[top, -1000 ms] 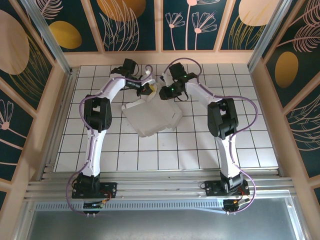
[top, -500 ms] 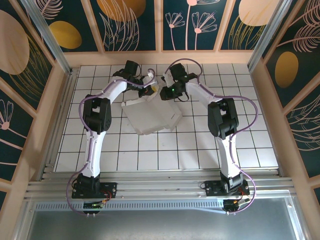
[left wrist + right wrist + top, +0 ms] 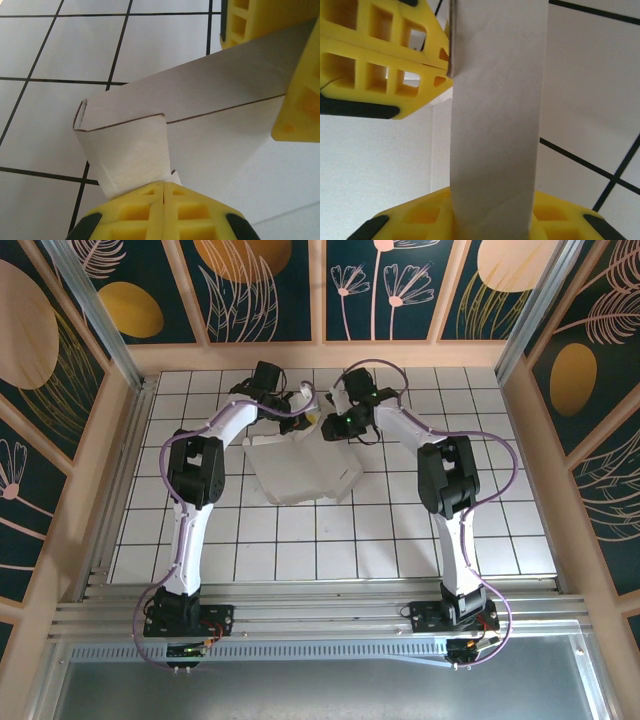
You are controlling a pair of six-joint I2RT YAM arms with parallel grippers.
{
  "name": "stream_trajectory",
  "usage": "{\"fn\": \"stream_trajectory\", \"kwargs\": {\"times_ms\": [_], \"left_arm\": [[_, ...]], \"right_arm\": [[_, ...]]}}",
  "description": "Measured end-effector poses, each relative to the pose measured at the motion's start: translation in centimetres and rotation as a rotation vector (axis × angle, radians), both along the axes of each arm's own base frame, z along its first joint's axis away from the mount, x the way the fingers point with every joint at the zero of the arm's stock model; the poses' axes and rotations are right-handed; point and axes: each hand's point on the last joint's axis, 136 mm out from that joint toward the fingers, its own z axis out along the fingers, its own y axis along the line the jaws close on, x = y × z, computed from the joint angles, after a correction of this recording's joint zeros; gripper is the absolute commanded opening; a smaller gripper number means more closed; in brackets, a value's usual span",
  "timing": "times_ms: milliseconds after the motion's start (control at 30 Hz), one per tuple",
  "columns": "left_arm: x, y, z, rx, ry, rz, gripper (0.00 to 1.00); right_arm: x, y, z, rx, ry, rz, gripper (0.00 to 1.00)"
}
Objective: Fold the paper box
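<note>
The white paper box [image 3: 300,468] lies partly folded on the tiled table between the arms. Both grippers meet at its far edge. My left gripper [image 3: 306,412] is shut on a raised flap; in the left wrist view its fingertips [image 3: 164,184] pinch the creased end [image 3: 125,150] of that flap. My right gripper [image 3: 326,428] holds the same long strip [image 3: 495,125]. The strip fills the gap between its yellow fingers [image 3: 492,200]. The left gripper's shut tips [image 3: 447,70] touch the strip's edge higher up. The right gripper's fingers [image 3: 300,100] flank the strip.
The white tiled table [image 3: 400,530] has wooden walls on three sides. A metal rail [image 3: 320,615] with both arm bases runs along the near edge. Open tiles lie in front of the box and to both sides.
The left gripper has drawn the flap a little toward the back and right. The box body has slid slightly away from the arm bases. The right gripper has hardly moved.
</note>
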Motion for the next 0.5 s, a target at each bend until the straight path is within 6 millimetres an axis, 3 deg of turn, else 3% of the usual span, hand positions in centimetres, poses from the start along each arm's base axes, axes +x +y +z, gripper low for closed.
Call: {"fn": "stream_trajectory", "kwargs": {"times_ms": [167, 367, 500], "left_arm": [[-0.13, -0.58, -0.15, 0.003, -0.007, -0.004, 0.17], [0.20, -0.96, 0.04, 0.000, -0.020, 0.010, 0.14], [0.63, -0.91, -0.07, 0.011, -0.030, 0.030, 0.33]], "right_arm": [[0.10, -0.63, -0.07, 0.013, -0.009, -0.019, 0.24], [0.07, -0.83, 0.37, 0.027, -0.027, -0.025, 0.23], [0.20, -0.71, 0.59, 0.039, -0.037, -0.021, 0.23]]}}
